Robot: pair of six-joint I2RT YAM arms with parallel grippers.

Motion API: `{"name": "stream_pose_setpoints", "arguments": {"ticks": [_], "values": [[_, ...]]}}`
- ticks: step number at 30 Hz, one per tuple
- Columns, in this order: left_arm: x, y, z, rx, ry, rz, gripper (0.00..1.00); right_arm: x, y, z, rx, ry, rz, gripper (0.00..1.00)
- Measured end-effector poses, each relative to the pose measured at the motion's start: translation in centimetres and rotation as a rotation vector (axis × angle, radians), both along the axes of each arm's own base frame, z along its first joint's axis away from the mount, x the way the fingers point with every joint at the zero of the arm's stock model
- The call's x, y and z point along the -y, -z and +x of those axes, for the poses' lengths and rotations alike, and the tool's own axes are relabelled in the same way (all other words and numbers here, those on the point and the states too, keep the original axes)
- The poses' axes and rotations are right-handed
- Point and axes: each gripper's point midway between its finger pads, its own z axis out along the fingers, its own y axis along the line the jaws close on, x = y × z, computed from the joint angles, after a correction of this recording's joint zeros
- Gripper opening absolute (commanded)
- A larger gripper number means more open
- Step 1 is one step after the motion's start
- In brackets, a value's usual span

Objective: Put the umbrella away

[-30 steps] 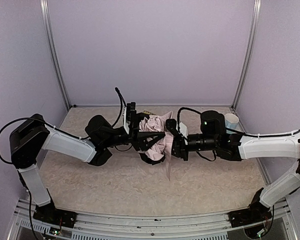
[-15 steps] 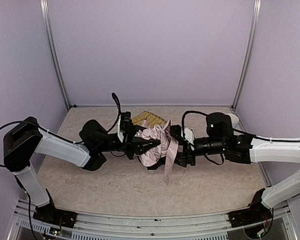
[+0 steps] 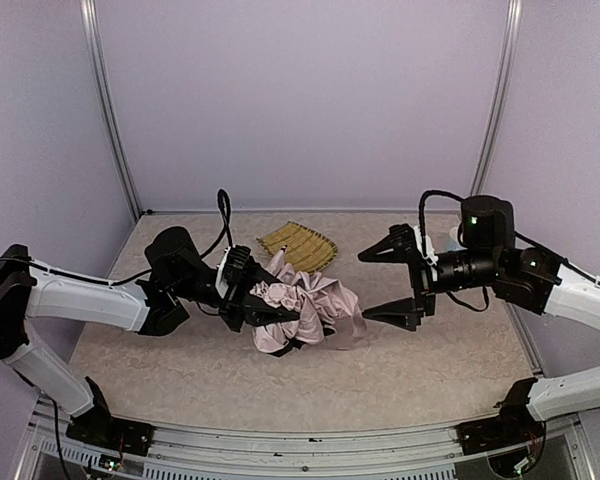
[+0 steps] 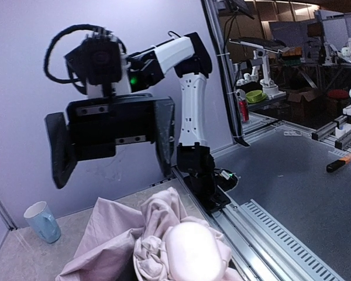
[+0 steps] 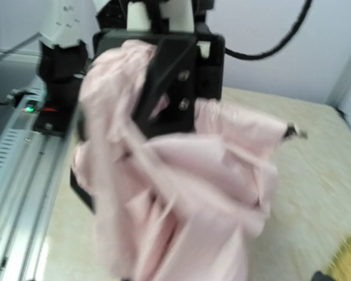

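Left gripper (image 3: 283, 322) is pinching the umbrella (image 3: 318, 303). The canopy is bunched between and just ahead of its fingers, over the desk (image 3: 430, 362). Right gripper (image 3: 363, 288) is spread wide, facing the bundle with its lower fingertip right by the fabric's edge. Risks: the only hold is on loose fabric, so the bundle could slip out, or sagging folds below the gripper could drag.

You're looking at a booth with plain lilac walls (image 3: 300, 100) on three sides and metal posts (image 3: 111, 110) in the back corners. The table (image 3: 280, 388) is beige, speckled and evenly lit, with a slotted aluminium rail (image 3: 280, 441) along its near edge.
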Motion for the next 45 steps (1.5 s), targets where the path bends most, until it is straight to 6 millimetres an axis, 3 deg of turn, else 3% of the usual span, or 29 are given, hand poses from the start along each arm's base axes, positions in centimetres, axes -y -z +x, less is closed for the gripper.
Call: {"name": "stream_pose_setpoints", "arguments": {"ticks": [5, 10, 15, 18, 21, 29, 38, 41, 43, 45], "values": [[0.6, -0.1, -2.3, 0.072, 0.059, 0.038, 0.00, -2.5, -0.6, 0.7, -0.025, -0.109, -0.013, 1.00], [0.5, 0.3, -2.4, 0.097, 0.056, 0.053, 0.00, -5.5, 0.9, 0.6, -0.104, -0.225, -0.039, 1.00], [0.9, -0.6, -2.1, 0.105, 0.019, 0.020, 0.00, -8.9, 4.5, -2.7, -0.182, -0.352, -0.104, 1.00], [1.2, -1.0, -2.1, 0.090, 0.010, -0.002, 0.00, -10.1, 4.9, -3.7, -0.182, -0.372, -0.075, 1.00], [1.8, -1.0, -1.5, 0.073, -0.018, -0.025, 0.00, -11.0, 4.7, -3.1, -0.166, -0.329, -0.037, 0.96], [2.0, -0.7, 1.2, -0.030, -0.129, -0.107, 0.00, -12.8, 5.4, 0.4, -0.118, -0.124, -0.014, 0.59], [1.6, -1.8, 3.2, -0.084, -0.232, -0.198, 0.00, -12.9, 4.6, 2.2, -0.054, -0.029, 0.010, 0.30], [1.6, -1.8, 3.3, -0.091, -0.253, -0.212, 0.11, -12.7, 4.6, 2.1, -0.048, -0.023, 0.009, 0.21], [1.6, -1.8, 3.1, -0.092, -0.250, -0.213, 0.28, -12.6, 4.6, 1.7, -0.044, -0.028, 0.006, 0.15], [1.7, -1.8, 2.9, -0.093, -0.251, -0.216, 0.43, -12.5, 4.6, 1.6, -0.039, -0.027, 0.007, 0.00]]}}
